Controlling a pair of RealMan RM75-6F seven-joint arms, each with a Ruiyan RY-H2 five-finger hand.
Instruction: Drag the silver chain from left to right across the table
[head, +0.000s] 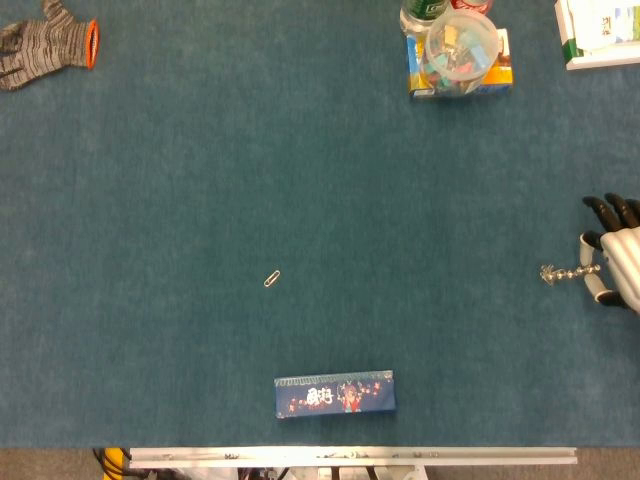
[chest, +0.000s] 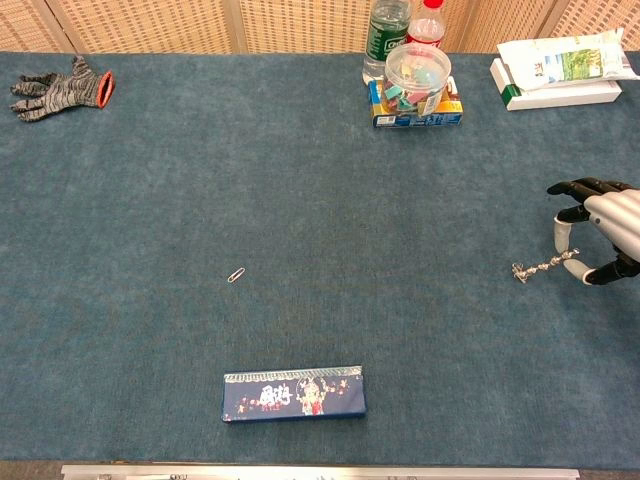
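The silver chain (head: 568, 272) (chest: 541, 267) lies stretched on the blue cloth at the far right, its free end pointing left. My right hand (head: 614, 258) (chest: 600, 228) sits at the right edge of both views and pinches the chain's right end between thumb and a finger, with the other dark fingers spread above. My left hand shows in neither view.
A dark blue printed box (head: 334, 393) lies near the front edge. A small paperclip (head: 271, 279) lies mid-table. A clear tub on a colourful box (head: 459, 55) with bottles stands at the back, a white package (chest: 555, 65) back right, a grey glove (head: 45, 45) back left.
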